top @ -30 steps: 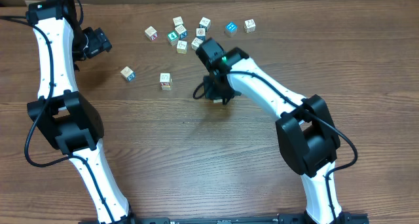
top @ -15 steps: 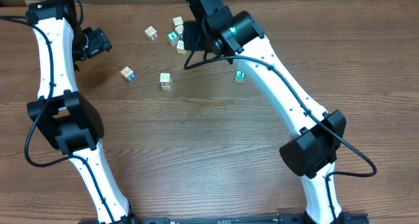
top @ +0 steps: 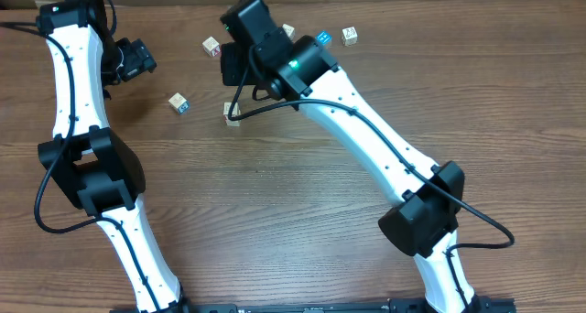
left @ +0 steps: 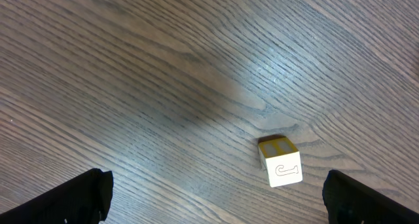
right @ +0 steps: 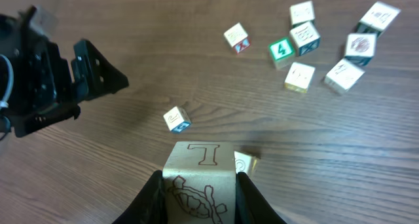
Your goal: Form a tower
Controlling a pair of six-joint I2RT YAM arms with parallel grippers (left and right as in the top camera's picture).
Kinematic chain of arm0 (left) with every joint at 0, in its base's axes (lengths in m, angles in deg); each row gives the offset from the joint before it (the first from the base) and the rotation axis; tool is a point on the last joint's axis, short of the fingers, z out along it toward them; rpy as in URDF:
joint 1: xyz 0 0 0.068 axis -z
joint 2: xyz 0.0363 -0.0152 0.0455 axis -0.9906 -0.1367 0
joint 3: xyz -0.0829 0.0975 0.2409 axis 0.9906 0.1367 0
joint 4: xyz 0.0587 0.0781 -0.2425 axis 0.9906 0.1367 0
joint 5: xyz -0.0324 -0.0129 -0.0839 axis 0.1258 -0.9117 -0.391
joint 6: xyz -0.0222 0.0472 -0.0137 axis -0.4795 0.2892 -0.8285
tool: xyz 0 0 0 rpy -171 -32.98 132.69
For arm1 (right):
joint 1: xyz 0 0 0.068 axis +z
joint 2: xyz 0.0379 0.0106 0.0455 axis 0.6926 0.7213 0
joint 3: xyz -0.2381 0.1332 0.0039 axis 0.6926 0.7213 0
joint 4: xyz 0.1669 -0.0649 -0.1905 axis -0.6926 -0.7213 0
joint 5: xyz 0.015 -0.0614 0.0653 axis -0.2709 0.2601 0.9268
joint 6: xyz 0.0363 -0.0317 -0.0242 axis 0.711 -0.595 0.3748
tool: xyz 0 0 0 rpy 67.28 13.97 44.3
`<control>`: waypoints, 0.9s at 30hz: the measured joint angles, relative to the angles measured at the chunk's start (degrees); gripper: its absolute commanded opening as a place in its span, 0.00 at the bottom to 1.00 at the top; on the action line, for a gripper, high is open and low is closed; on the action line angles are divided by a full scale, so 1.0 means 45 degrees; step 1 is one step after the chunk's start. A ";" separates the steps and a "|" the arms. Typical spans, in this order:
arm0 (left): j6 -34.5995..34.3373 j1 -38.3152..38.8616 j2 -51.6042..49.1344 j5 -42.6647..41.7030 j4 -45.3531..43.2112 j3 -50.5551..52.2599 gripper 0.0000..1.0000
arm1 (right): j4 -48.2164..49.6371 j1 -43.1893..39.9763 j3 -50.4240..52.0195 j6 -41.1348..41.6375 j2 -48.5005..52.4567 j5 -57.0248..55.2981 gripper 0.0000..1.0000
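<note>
The right gripper (right: 200,201) is pinched narrow on a pale T cube (right: 203,160), held up over the far middle of the table. Just nearer stands the tower (top: 232,114), a short pale stack, though from overhead I can't count its cubes. The left gripper (left: 216,194) hangs wide apart at far left, near a loose cube (left: 281,162). Scattered cubes (right: 301,76) lie along the far side.

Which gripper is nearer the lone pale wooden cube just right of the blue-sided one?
Right. The right gripper hangs almost over that cube; the left gripper sits farther off, beyond the blue-sided cube.
</note>
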 measured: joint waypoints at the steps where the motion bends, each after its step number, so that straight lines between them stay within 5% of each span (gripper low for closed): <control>1: 0.0000 0.0000 0.0000 0.0000 0.0000 0.0000 0.99 | 0.0044 0.0039 0.0000 0.0010 0.0102 -0.0015 0.04; 27: 0.0000 0.0000 0.0000 0.0000 0.0000 0.0000 1.00 | 0.0573 0.0869 0.0015 0.0772 0.2341 -0.0792 0.04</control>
